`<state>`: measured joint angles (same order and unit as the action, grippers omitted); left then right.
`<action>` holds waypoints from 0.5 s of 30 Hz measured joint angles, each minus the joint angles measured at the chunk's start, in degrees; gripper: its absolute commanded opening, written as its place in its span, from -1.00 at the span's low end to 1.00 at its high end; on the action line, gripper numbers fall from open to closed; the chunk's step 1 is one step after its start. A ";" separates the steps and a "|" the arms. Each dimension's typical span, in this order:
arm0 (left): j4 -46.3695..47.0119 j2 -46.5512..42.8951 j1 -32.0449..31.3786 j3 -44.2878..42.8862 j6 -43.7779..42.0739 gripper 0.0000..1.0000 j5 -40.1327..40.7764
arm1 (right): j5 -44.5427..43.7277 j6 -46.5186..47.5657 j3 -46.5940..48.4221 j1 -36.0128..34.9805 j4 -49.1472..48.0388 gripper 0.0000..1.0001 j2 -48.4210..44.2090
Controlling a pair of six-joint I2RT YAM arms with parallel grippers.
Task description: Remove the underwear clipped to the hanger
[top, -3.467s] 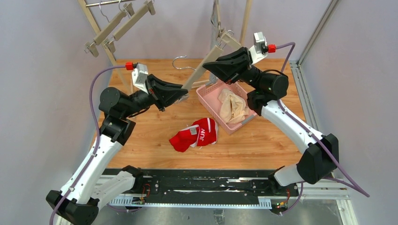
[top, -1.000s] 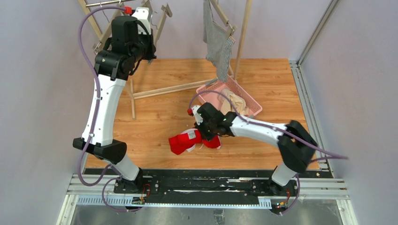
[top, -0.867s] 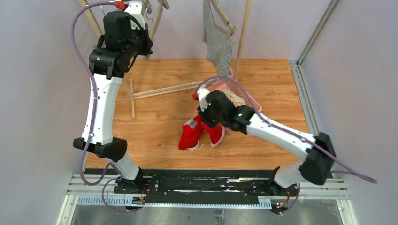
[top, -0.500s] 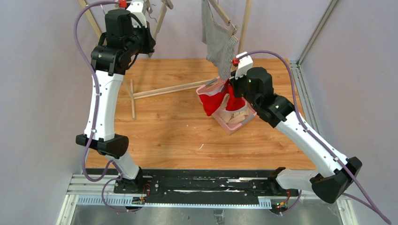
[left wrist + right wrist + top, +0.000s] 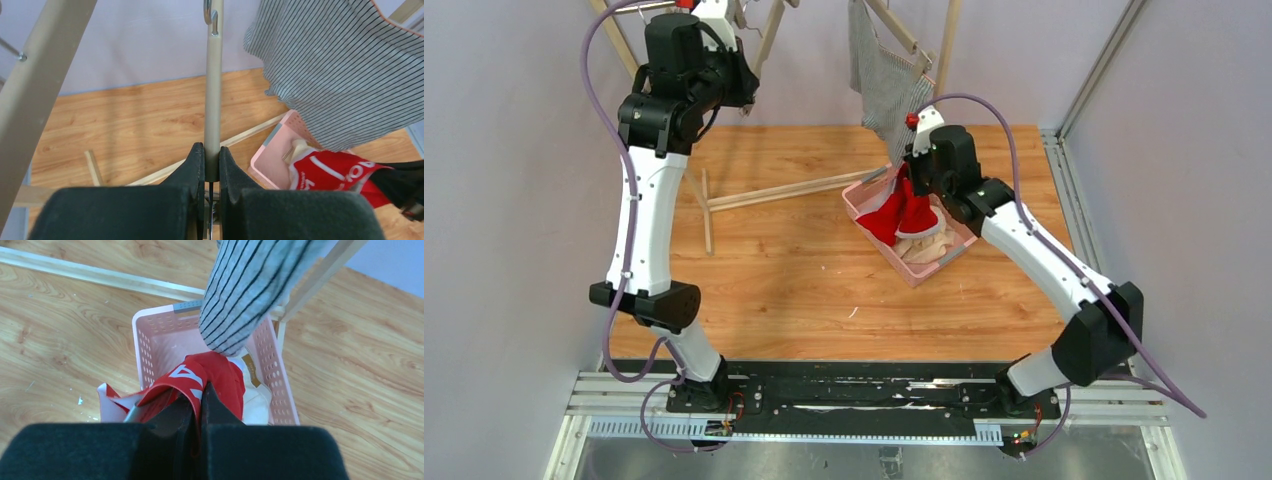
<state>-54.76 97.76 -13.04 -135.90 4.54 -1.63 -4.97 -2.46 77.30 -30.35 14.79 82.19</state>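
Observation:
My right gripper (image 5: 200,392) is shut on the red underwear (image 5: 210,377) with white trim and holds it over the pink basket (image 5: 864,195); it hangs into the basket in the top view (image 5: 902,210). The cream underwear (image 5: 929,245) lies in the basket under it, also seen in the right wrist view (image 5: 255,395). The grey-and-white striped underwear (image 5: 879,85) hangs clipped to a wooden hanger (image 5: 902,38) at the back, and shows in both wrist views (image 5: 340,70) (image 5: 250,295). My left gripper (image 5: 212,162) is raised at the back left and shut on the bar of an empty hanger (image 5: 214,95).
The wooden rack's legs (image 5: 774,190) lie across the table to the left of the basket. Rack posts (image 5: 614,40) stand at the back left. Walls close in on three sides, and a metal rail (image 5: 1094,70) runs along the right.
My right gripper lifted the red underwear from the table's middle and carried it back to the basket, where it now hangs lower. My left arm stays high on the hanger.

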 measured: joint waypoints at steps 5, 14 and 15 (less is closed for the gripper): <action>0.85 1.70 0.24 -2.75 1.09 -0.99 -2.12 | 4.04 -1.38 0.00 1.84 -1.49 -0.99 7.61; 1.22 1.97 1.22 -2.97 3.28 -0.99 -4.59 | 6.45 -2.47 -2.01 2.19 -0.11 -0.63 16.74; 1.42 1.97 1.31 -2.97 3.48 -1.00 -4.72 | 6.43 -2.49 -2.01 2.21 0.35 -0.42 17.59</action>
<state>-53.34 99.72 -11.73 -138.87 8.01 -6.35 1.45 -4.95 75.29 -28.14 15.14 99.79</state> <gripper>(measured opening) 0.065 0.050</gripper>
